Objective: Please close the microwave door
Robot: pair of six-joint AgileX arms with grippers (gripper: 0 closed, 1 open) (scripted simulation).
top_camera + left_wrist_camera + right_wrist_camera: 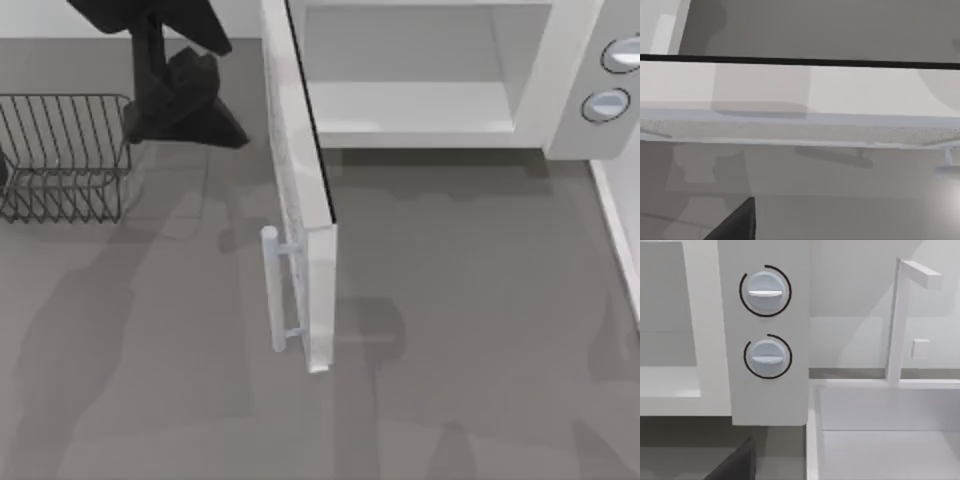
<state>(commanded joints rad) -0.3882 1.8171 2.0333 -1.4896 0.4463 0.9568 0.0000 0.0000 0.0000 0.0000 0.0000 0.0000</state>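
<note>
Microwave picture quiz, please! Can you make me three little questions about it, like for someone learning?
1. True or false: the microwave door is swung wide open.
2. How many round knobs sit on the microwave side panel?
3. What stands on the table's left side in the top view: A) a wire rack, B) a kettle, C) a bowl?

Key: 1 true; 2 two; 3 A. The left gripper is between the rack and the door.

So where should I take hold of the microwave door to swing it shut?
Judging from the top view, contact the microwave door at its outer face near the bar handle, coming from the table's left with the left gripper; the free edge gives most leverage.
</note>
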